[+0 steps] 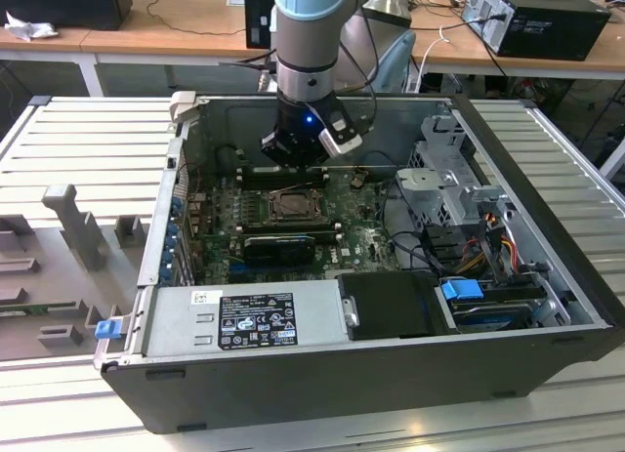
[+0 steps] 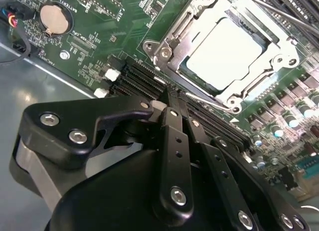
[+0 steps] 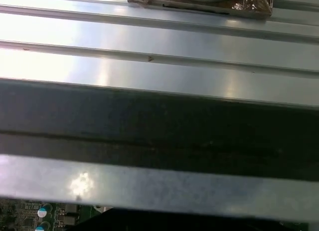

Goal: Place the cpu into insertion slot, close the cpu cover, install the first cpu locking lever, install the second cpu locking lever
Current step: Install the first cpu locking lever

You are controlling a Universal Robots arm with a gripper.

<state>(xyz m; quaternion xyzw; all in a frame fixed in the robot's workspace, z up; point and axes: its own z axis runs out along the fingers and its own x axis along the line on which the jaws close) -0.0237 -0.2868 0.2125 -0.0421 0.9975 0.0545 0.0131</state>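
Currently, the cpu [image 2: 230, 50] is seated in the insertion slot [image 2: 187, 74], its pale metal top seen through the window of the cpu cover [image 2: 234, 94], which is laid flat over it in the second wrist view. A thin locking lever [image 2: 279, 12] is seen running along one side of the slot. The gripper [image 2: 174, 104] is held just beside the slot, above the long black memory slots [image 2: 137, 74] on the green motherboard [image 2: 75, 46]; its fingers [image 2: 174, 136] are pressed together, and nothing is gripped between them. In the exterior view, the gripper [image 1: 293, 159] is positioned inside the open computer case [image 1: 322, 369], just behind the slot [image 1: 293, 206], and a grey power supply [image 1: 244, 320] is seen in front of the slot, against the near wall.
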